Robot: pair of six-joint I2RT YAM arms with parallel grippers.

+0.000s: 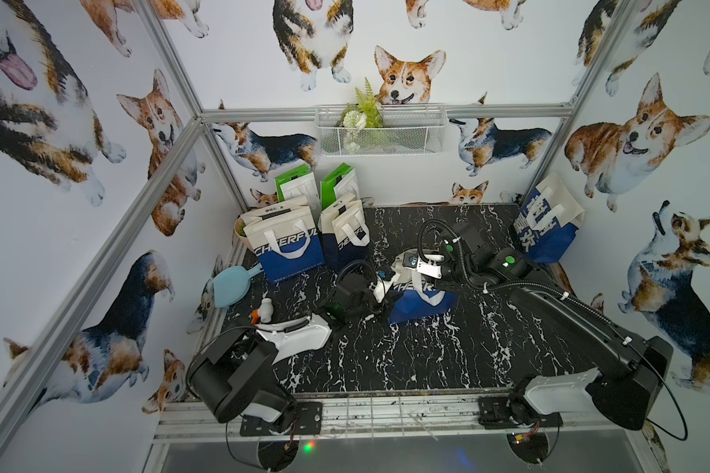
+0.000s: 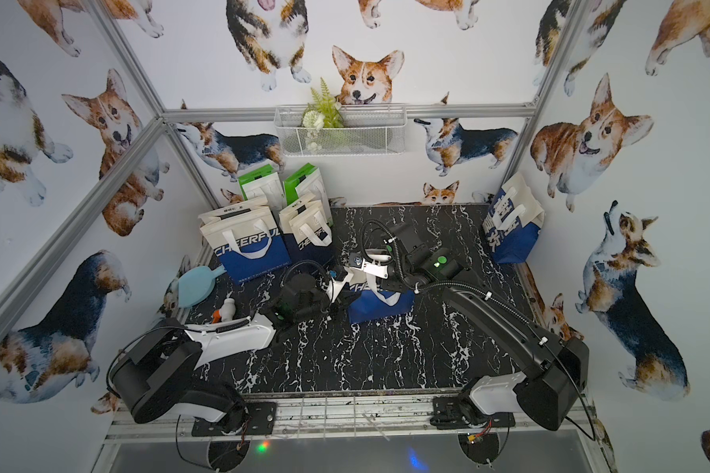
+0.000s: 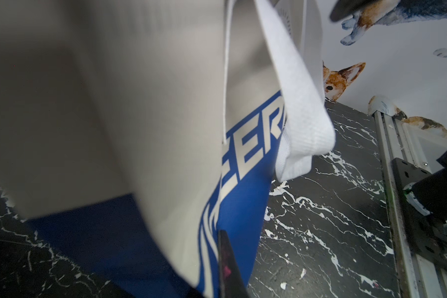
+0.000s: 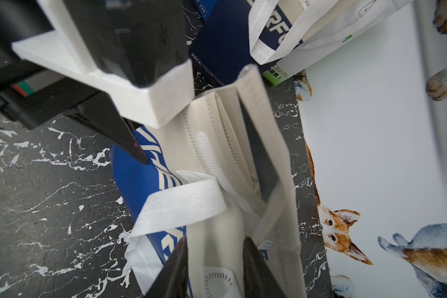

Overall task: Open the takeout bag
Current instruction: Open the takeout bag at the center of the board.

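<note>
The takeout bag [image 1: 421, 305] [image 2: 380, 305], cream above and blue below, stands upright mid-table in both top views. My left gripper [image 1: 386, 282] [image 3: 217, 258] is shut on the bag's wall at its left end. Only one of its black fingers [image 3: 227, 260] shows against the blue print; the other is hidden behind the fabric. My right gripper [image 1: 415, 272] [image 4: 214, 258] is over the bag's right end, open, with a cream panel of the bag between its spread fingers. In the right wrist view the bag's mouth [image 4: 258, 154] shows a narrow dark slit between folded gussets. A white handle [image 4: 181, 203] droops over the front.
Two similar bags [image 1: 290, 245] [image 1: 345, 237] and green-topped ones [image 1: 296, 186] stand at the back left. A blue bag [image 1: 548, 221] leans in the back right corner. A light-blue scoop [image 1: 230, 284] and a white bottle [image 1: 263, 311] lie at the left edge. A wire basket [image 1: 410, 135] hangs on the back wall.
</note>
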